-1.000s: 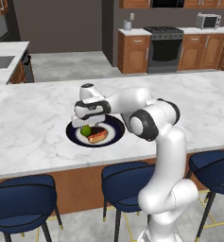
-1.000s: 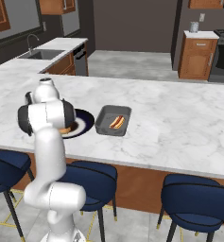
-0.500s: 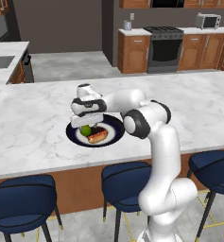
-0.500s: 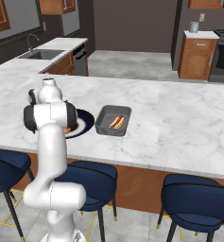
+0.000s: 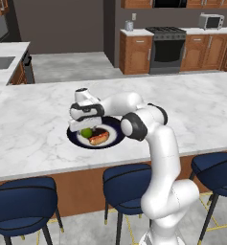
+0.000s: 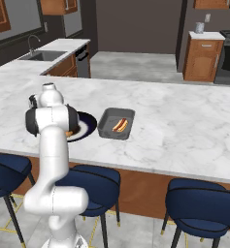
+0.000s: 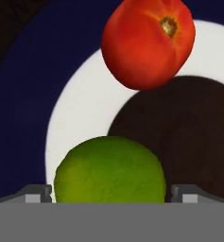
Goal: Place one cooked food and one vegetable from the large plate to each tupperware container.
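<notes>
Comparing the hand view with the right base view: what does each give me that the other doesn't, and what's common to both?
Hand view alone: a green round vegetable sitting between the wide-open finger tips of the gripper, and a red tomato lying apart from it, further along the plate.

Right base view alone: a grey tupperware container beside the plate with a hot dog already in it, the marble counter, and the blue stools.

Both: the large plate, dark with a paler ring.

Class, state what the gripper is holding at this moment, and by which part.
Nothing is held. The gripper is open, its fingertips either side of the green round food on the large plate.
</notes>
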You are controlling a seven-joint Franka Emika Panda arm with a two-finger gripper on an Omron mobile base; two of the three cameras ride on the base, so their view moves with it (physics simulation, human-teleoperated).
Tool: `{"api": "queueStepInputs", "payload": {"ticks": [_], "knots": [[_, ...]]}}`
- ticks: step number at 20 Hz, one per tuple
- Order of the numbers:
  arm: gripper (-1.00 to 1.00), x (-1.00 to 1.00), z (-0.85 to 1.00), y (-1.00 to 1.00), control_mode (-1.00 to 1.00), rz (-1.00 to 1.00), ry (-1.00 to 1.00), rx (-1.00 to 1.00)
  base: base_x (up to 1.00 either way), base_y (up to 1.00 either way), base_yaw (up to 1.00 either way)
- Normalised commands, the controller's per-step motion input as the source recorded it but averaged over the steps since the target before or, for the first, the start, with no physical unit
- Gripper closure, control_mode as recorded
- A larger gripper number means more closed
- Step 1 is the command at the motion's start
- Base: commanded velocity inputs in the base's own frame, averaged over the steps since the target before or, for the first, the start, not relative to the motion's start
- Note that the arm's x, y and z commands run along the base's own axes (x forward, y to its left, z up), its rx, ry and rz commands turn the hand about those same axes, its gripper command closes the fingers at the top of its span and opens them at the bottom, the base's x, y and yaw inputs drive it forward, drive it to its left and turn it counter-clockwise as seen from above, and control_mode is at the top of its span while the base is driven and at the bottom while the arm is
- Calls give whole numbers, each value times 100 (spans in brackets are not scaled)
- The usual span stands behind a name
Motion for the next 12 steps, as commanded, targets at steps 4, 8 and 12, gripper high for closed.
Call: {"api": "queueStepInputs", "payload": {"ticks": [4, 8, 12], "knots": [[-100, 4, -5, 0, -100, -7, -14, 0, 0, 0, 0], [-100, 6, -15, -10, -100, -2, -1, 0, 0, 0, 0], [-100, -1, -5, -17, -100, -4, 12, 0, 0, 0, 0]]}}
